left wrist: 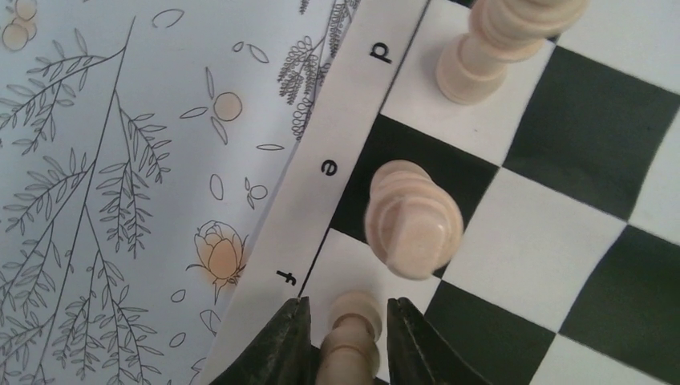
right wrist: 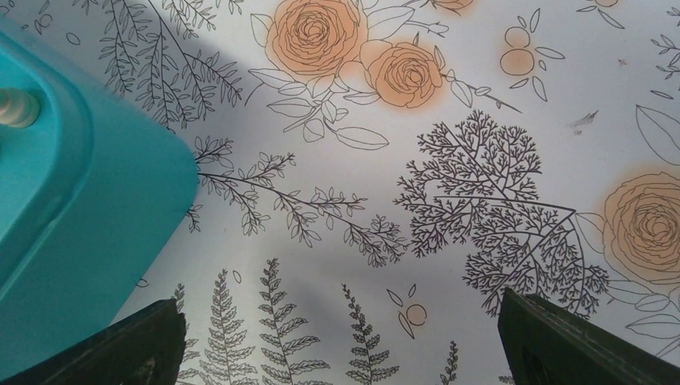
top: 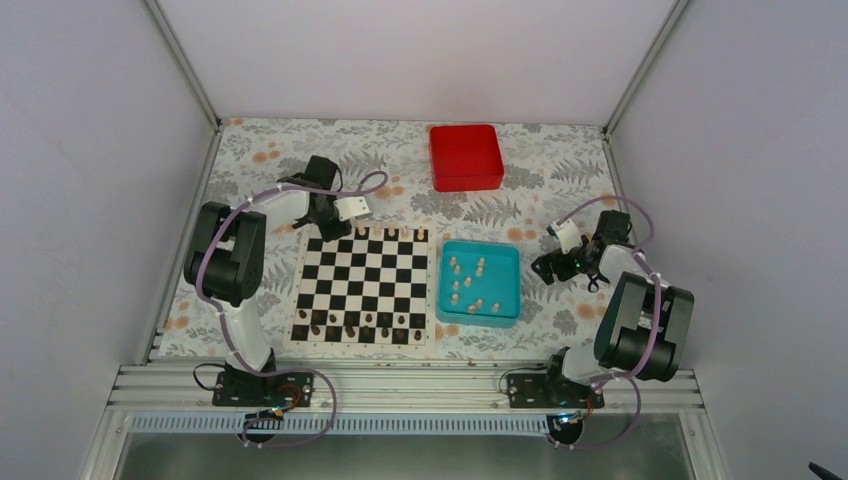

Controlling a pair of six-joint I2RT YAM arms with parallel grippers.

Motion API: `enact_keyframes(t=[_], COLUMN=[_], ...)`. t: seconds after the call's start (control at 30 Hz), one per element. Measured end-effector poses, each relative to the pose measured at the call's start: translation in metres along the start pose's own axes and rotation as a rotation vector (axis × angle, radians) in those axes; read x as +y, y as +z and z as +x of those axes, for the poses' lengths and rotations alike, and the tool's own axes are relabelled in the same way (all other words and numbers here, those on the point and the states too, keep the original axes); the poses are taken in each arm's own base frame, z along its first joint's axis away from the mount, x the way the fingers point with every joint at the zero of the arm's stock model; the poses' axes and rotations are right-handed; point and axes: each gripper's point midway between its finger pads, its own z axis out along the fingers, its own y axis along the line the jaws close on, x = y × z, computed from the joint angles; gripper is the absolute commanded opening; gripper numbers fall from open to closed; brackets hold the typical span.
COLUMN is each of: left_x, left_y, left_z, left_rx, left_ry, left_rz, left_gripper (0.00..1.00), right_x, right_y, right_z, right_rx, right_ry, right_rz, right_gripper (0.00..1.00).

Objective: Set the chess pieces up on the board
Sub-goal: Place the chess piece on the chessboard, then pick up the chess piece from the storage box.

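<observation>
Left pincer (left wrist: 347, 306) opening around cream piece (left wrist: 351, 329), both fingers (left wrist: 293, 345) at its sides. Piece upright on the f square, right at the lettered edge of board (left wrist: 561, 120). Just ahead of the pincer on e, 2nd cream piece (left wrist: 413, 220) with a slotted top. Farther ahead on d, 3rd cream piece (left wrist: 481, 56). Dark brown pieces (top: 360, 322) along the opposite board edge, well apart from it. Right pincer (right wrist: 345, 353) released, fingers (right wrist: 561, 345) spread wide over floral tablecloth (right wrist: 449, 160), nothing between them. Teal tray (right wrist: 80, 200) just left of it, not touching. Loose cream pieces (top: 470, 285) inside the tray, 1 showing at the right wrist view's left edge.
</observation>
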Motion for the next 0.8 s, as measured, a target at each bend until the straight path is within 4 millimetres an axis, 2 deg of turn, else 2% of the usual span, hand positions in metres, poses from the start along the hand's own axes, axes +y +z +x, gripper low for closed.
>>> enact_keyframes(t=[0.17, 0.3, 0.43, 0.53, 0.6, 0.67, 0.8], left_x=[-0.003, 0.000, 0.012, 0.010, -0.008, -0.039, -0.111], left_y=[-0.007, -0.035, -0.080, -0.118, -0.137, -0.148, -0.147], left_z=[0.000, -0.009, -0.039, -0.077, -0.112, -0.149, -0.207], left_rx=[0.003, -0.013, -0.064, -0.114, -0.151, -0.188, -0.239], left_ry=[-0.004, 0.009, 0.052, 0.123, 0.200, 0.290, 0.455], left_rz=[0.003, -0.029, -0.110, -0.186, -0.213, -0.206, -0.129], left_gripper=[0.48, 0.55, 0.61, 0.65, 0.66, 0.67, 0.68], right_x=[0.000, 0.001, 0.002, 0.002, 0.002, 0.002, 0.002], right_y=[0.001, 0.001, 0.002, 0.002, 0.002, 0.002, 0.002], right_z=[0.001, 0.001, 0.000, 0.001, 0.001, 0.001, 0.001], right_rx=[0.003, 0.001, -0.002, -0.001, 0.000, 0.000, 0.000], right_ry=[0.000, -0.002, -0.003, -0.002, -0.001, -0.001, -0.001], right_rz=[-0.004, -0.006, -0.012, -0.014, -0.015, -0.015, -0.015], right_gripper=[1.00, 1.00, 1.00, 1.00, 1.00, 1.00, 1.00])
